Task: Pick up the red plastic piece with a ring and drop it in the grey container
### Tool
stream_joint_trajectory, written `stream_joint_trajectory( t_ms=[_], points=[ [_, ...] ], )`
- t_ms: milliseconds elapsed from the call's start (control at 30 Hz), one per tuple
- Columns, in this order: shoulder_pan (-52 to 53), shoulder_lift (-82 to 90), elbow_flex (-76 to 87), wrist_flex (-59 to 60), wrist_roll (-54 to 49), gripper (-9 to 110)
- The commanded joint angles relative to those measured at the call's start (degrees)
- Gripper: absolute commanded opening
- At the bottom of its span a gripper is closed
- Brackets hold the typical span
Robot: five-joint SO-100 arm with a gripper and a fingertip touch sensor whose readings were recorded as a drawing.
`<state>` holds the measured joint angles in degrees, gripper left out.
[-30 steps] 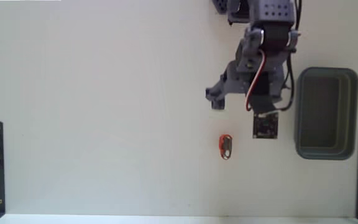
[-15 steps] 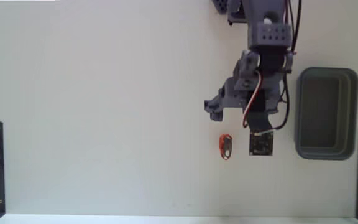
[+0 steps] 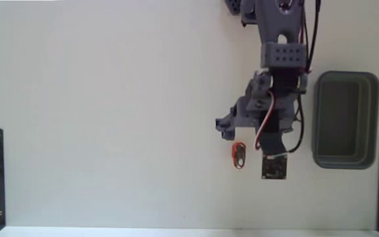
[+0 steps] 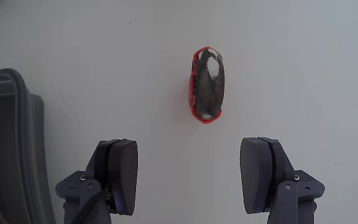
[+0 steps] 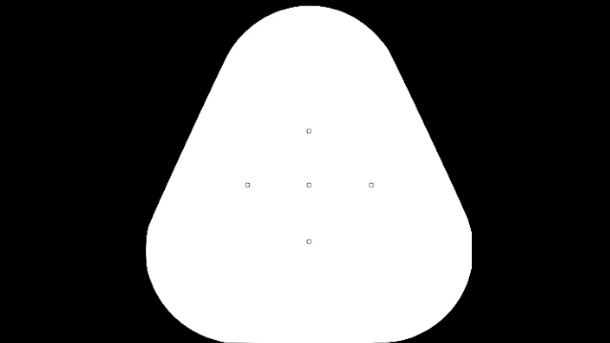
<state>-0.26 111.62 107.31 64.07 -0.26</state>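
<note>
Hovering released, the hand [image 4: 188, 177], pads spread wide. Lying flat on the desk [image 3: 110, 118] at twelve o'clock in the wrist view: the red plastic piece with a ring [image 4: 206, 85]. Probably light, stiff, slippery; pinching across its narrow sides seeming best.

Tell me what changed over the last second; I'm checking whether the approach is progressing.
In the fixed view the arm has reached further down the picture, bringing the gripper closer to the red plastic piece. The wrist view shows the gripper open, with the piece ahead of its fingers, not yet between them. Nothing was grasped or released. The piece and the grey container stayed put.
</note>
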Motion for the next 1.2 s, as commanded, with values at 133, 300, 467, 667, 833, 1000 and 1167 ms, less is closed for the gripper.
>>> stream_joint_trajectory(
  t_ms=[133, 300, 467, 667, 833, 1000, 1167],
  points=[
    [0.5, -0.1, -3.8, -1.6, 0.3, 110],
    [1.4, -0.1, -3.8, -1.6, 0.3, 110],
    [2.3, -0.1, -3.8, -1.6, 0.3, 110],
    [2.3, -3.6, -6.1, -2.8, 0.3, 110],
    [2.3, -6.6, -8.3, -3.7, 0.3, 110],
    [2.3, -9.7, -10.6, -4.4, 0.3, 110],
    [2.3, -12.8, -13.1, -5.0, 0.3, 110]
  ],
)
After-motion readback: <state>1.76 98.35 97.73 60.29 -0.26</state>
